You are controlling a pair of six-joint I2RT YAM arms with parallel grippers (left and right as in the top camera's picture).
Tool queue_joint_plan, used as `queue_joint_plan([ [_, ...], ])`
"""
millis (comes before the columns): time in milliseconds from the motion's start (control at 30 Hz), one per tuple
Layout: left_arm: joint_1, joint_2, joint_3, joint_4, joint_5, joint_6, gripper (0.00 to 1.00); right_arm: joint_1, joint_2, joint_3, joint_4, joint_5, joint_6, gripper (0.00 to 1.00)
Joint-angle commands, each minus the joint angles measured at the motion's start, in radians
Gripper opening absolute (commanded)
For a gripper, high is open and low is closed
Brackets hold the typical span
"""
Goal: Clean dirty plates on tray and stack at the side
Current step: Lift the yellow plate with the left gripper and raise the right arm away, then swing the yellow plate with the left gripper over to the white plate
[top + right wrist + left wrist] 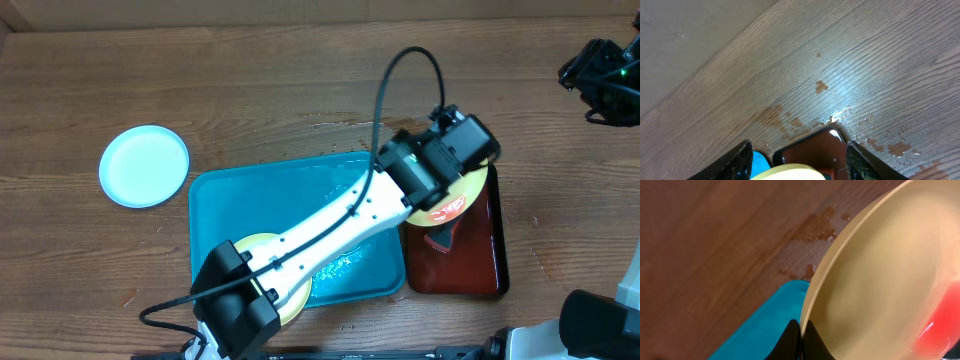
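My left gripper [440, 160] [801, 330] is shut on the rim of a pale yellow-green plate [468, 192] [875, 280] with red smears. It holds that plate over the far end of the dark red-brown tray [475, 270]. A second yellow-green plate [296, 294] lies in the turquoise tray [200, 230] [765, 330], mostly hidden under the left arm. A pale mint-white plate [145, 165] rests on the table to the left of the tray. In the right wrist view my right gripper [799, 146] is open with nothing between its fingers. It faces a corner of the red-brown tray [815, 147] and a yellow plate rim [785, 174].
Water patches [340, 125] [840, 115] wet the wood beyond the trays. A dark object [445, 240] lies in the red-brown tray. Black equipment [600, 70] sits at the far right edge, and the right arm's white body [600, 320] is at the near right.
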Motion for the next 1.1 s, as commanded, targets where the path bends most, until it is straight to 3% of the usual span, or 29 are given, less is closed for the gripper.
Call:
queue_joint_plan([
  [0,-0.040,0.003,0.029,0.025,-0.192,0.068,0.04,-0.015,-0.021,0.027,0.010,-0.024,-0.010,0.61],
  [300,-0.148,0.003,0.029,0.109,-0.414,0.214,0.04,-0.088,-0.021,0.027,0.014,-0.151,-0.010,0.61],
  [533,-0.196,0.004,0.027,0.190,-0.470,0.326,0.04,-0.122,-0.021,0.027,0.012,-0.223,-0.014,0.61],
  [767,-0.238,0.063,0.027,0.313,-0.585,0.565,0.04,-0.122,-0.021,0.027,0.001,-0.246,-0.014,0.59],
  [1067,-0.241,0.152,0.027,0.344,-0.707,0.631,0.04,-0.122,-0.021,0.027,-0.009,-0.246,-0.015,0.56],
])
